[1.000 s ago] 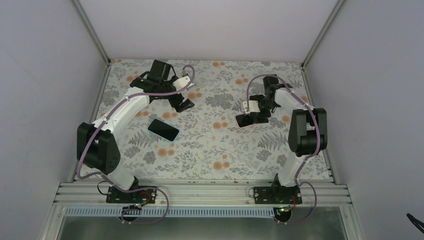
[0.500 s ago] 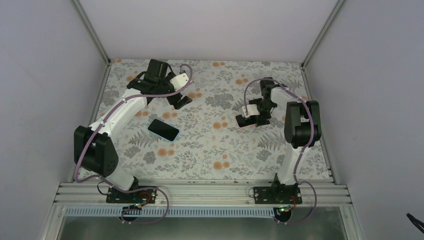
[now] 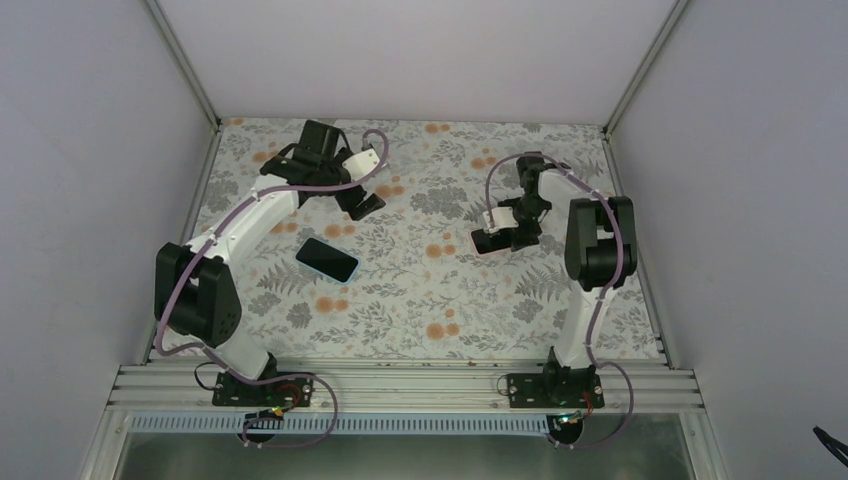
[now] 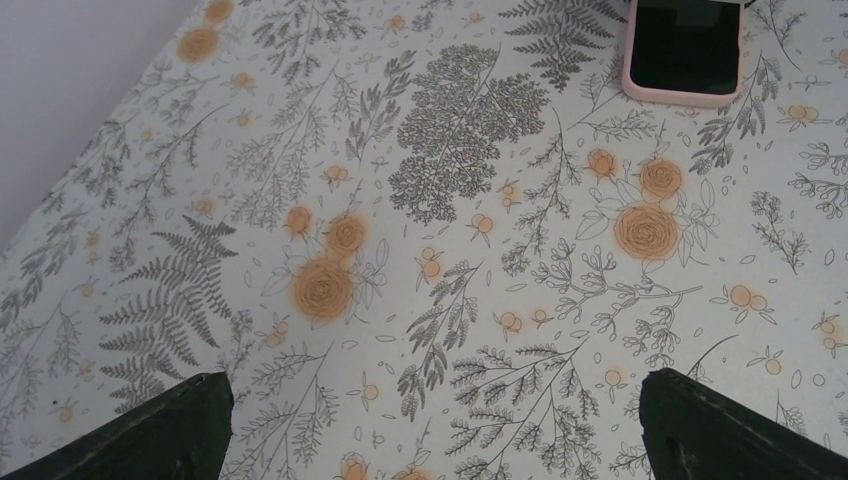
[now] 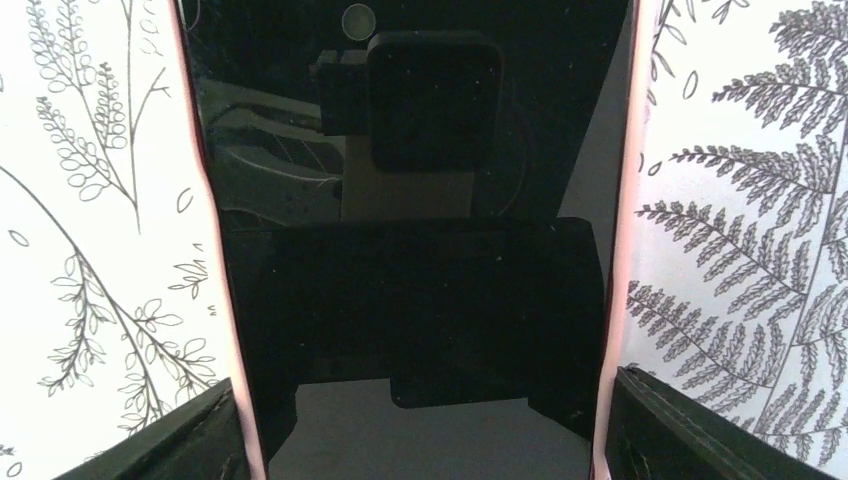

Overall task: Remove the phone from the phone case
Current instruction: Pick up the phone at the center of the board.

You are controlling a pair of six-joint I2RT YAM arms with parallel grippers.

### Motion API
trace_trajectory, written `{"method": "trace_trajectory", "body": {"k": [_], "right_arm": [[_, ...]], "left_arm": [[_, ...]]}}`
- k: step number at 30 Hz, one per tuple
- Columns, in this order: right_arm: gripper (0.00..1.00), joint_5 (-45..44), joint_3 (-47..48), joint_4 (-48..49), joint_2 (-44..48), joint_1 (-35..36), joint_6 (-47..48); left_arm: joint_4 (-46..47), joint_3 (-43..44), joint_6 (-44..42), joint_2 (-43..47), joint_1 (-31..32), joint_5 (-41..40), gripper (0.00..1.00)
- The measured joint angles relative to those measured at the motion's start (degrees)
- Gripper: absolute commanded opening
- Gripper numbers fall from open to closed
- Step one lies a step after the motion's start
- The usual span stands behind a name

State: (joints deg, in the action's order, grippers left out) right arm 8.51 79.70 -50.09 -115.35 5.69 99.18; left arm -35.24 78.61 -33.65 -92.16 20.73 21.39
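The phone [image 4: 683, 50], in its pink case [image 4: 680, 98], lies on the desk's [image 3: 420, 290] right side. The right gripper [image 5: 420, 420] flanks its edges; clamped or not, I cannot tell. The left gripper [image 4: 430, 430] gapes.

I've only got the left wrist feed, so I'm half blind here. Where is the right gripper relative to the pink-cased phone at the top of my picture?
Observer: The right gripper is directly over that pink-cased phone, one finger along each long side. I can't tell whether they press it.
Operator: Anything else lying around?
Observer: Yes, a second phone in a blue case lies to the left of it, outside your picture.
Operator: Where from my gripper?
Observer: It is closer to the near edge of the table than the open left gripper, and nothing touches it.
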Motion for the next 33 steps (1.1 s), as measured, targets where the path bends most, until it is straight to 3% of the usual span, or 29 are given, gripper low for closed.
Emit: {"method": "trace_trajectory", "body": {"k": [5,8,14,19,23,33], "right_arm": [[0.70,-0.39,3.48,-2.19,-2.16,0.24,-1.27],[0.69,0.07,3.48,-1.31,-2.10,0.22,-2.86],[0.64,3.82,-4.61,5.38,3.65,-0.13,-6.62],[0.61,8.22,-12.85,10.75,12.79,1.20,-12.85],[0.62,10.58,-14.27,17.05,18.95,4.44,-19.26],[0.64,9.11,-15.74,31.65,22.49,12.22,-32.33]], "left_arm": [[-2.19,1.84,-0.44,-1.77,0.00,2.03,1.00],[-3.56,4.07,-0.48,-3.48,0.00,3.76,1.00],[-4.96,5.75,0.02,-5.55,0.02,6.12,1.00],[-8.85,16.87,2.93,-15.06,0.28,11.87,1.00],[-13.35,28.06,5.62,-25.18,0.87,18.32,1.00],[-19.98,38.03,13.40,-34.10,4.20,28.02,1.00]]}}
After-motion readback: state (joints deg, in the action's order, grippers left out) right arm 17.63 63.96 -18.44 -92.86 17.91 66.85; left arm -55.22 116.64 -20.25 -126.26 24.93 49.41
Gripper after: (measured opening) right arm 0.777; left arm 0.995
